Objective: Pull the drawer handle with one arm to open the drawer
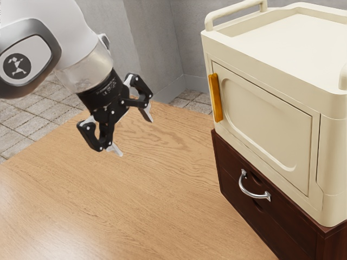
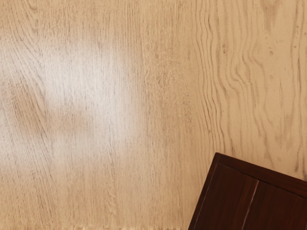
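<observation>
Drawer handle (image 1: 250, 192), 1, silver, curved: on front of dk. chest (image 1: 293, 233), ext. view's right; drawer looks closed. Cream cabinet (image 1: 271, 116), 1: atop chest. Gripper (image 1: 131, 131), 1: over table (image 1: 108, 206), well apart from handle; fingers wide, nothing btwn. Step in hand, prob. approach: bring hand down level w/ bar, square to front, one finger each side; grip mid-bar, pull straight out, no twist.
</observation>
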`<state>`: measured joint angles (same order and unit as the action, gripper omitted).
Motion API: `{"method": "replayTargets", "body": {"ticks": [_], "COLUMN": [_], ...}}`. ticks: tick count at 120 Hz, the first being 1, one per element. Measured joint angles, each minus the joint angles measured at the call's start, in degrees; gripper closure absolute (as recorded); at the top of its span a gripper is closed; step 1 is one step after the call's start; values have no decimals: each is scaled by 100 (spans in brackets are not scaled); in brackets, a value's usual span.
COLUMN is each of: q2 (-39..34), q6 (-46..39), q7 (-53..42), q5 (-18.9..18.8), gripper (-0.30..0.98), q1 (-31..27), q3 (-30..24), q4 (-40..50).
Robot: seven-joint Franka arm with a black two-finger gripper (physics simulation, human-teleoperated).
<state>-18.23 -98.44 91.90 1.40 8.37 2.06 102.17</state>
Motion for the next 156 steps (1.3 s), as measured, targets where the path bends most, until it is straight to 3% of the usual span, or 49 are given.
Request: {"method": "replayTargets", "body": {"ticks": [10,32,69,156], "q2": [11,595,827,1300], "q6": [342,723,59,-966], "q7": [158,473,476,48], "q5": [68,-173,-24,60], "gripper": [0,0,0,0], "q1": [54,1016,1592,1543], "q3": [1,15,61,6], "q4": [-8,-286,2,7]}}
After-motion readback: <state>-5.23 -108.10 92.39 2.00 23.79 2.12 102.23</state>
